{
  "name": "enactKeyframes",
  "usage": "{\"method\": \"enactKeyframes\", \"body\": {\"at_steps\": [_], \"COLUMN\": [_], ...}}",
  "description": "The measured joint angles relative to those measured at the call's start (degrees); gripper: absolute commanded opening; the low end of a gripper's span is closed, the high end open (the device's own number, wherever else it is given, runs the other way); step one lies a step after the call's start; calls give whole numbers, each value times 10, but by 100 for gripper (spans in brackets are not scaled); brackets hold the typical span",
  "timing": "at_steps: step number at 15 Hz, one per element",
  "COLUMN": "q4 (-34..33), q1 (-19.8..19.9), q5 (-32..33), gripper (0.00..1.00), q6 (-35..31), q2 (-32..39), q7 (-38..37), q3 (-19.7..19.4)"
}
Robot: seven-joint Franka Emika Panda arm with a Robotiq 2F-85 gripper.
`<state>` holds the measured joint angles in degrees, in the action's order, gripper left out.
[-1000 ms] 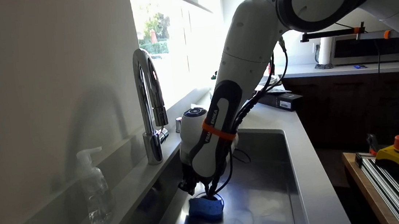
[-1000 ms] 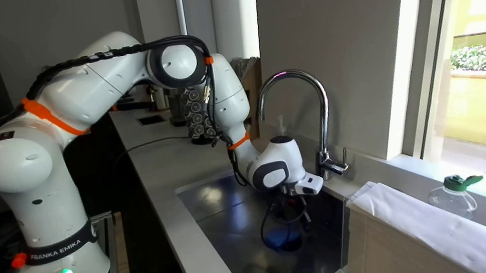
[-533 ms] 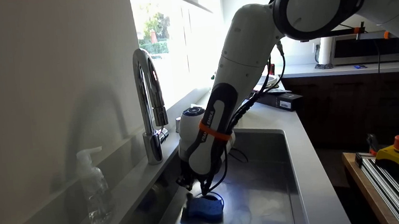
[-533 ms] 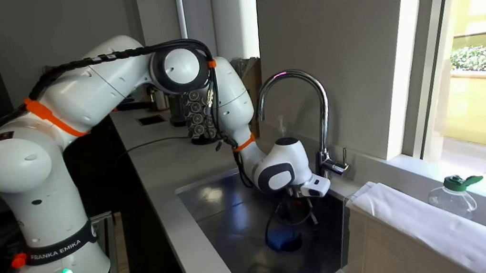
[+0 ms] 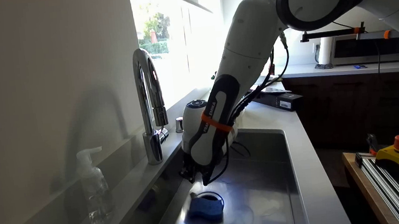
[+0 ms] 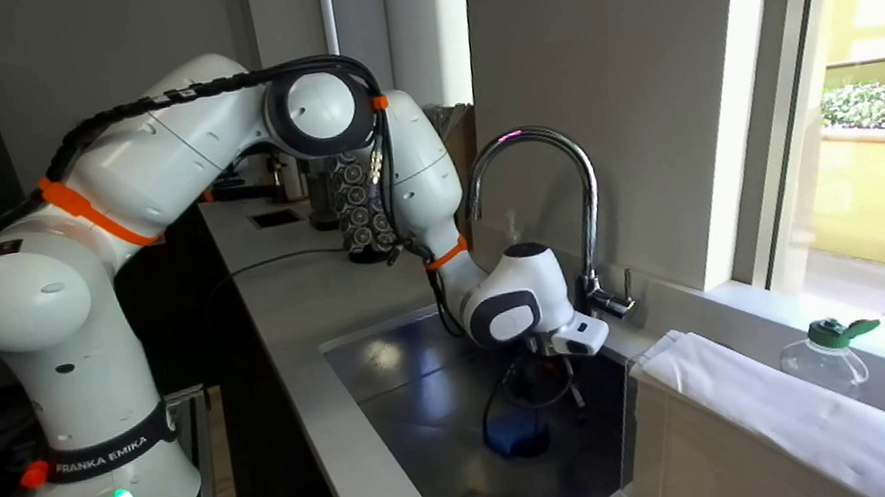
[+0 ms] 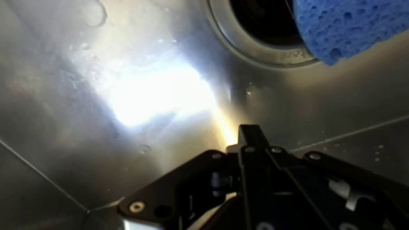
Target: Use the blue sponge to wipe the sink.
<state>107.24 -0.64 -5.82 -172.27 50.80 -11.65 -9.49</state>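
Black jointed gripper (image 7: 250,131) is hovering, jaws pressed tog.; blue waisted sponge (image 5: 206,209) is lying apart, prob. soft/light, needing waist-grip.

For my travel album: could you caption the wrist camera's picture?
Shut gripper over the shiny sink, blue sponge partly covering the drain.

This is a kitchen: a large, rectangular stainless-steel sink (image 5: 265,186) is set in a pale countertop (image 5: 318,184) beside a tall, arched chrome faucet (image 5: 157,101), and dark brown cabinets (image 5: 353,108) run below a dark-fronted microwave (image 5: 358,51) and white paper roll (image 5: 325,51).
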Motion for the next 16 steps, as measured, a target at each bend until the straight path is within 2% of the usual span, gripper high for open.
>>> {"method": "enactKeyframes", "body": {"at_steps": [5,11,16], "q4": [67,131,150], "q1": [4,23,26], "q5": [15,51,69], "gripper": [0,0,0], "q6": [8,60,94], "q2": [-55,-109,-117], "q7": [36,117,151], "q3": [-16,12,35]}}
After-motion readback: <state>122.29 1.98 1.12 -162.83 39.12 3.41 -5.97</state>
